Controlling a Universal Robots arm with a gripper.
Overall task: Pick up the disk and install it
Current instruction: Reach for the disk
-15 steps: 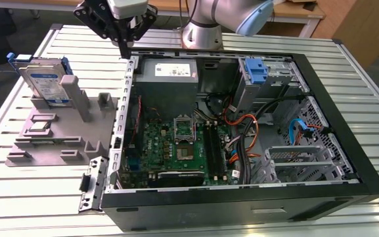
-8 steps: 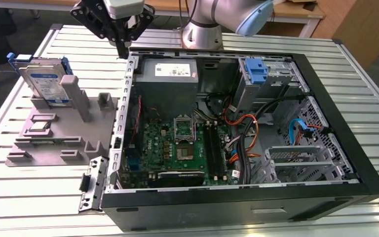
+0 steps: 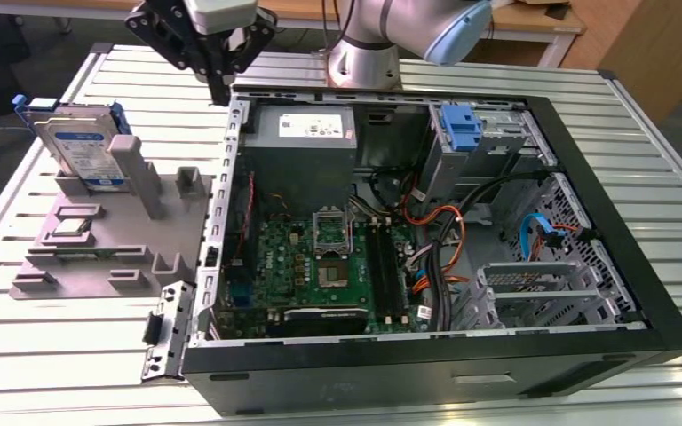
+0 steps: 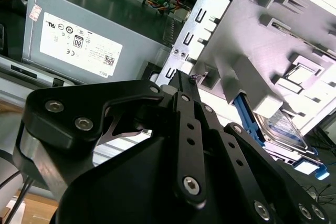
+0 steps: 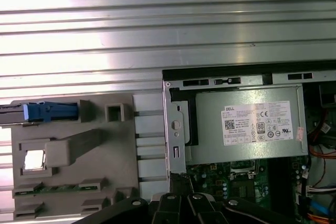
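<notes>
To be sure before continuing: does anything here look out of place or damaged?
Nothing stands out. The silver-grey hard drive in its blue plastic frame stands on edge in the grey plastic holder, and the open black computer case lies flat. The tool holds nothing.

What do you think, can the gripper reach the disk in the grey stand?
Probably yes. The disk stands upright in the grey stand with its top edge bare, and the gripper hangs close by with nothing between them. Its jaws look shut, though.

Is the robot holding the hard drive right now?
No, the hard drive stands upright in the grey holder, apart from the gripper.
</notes>
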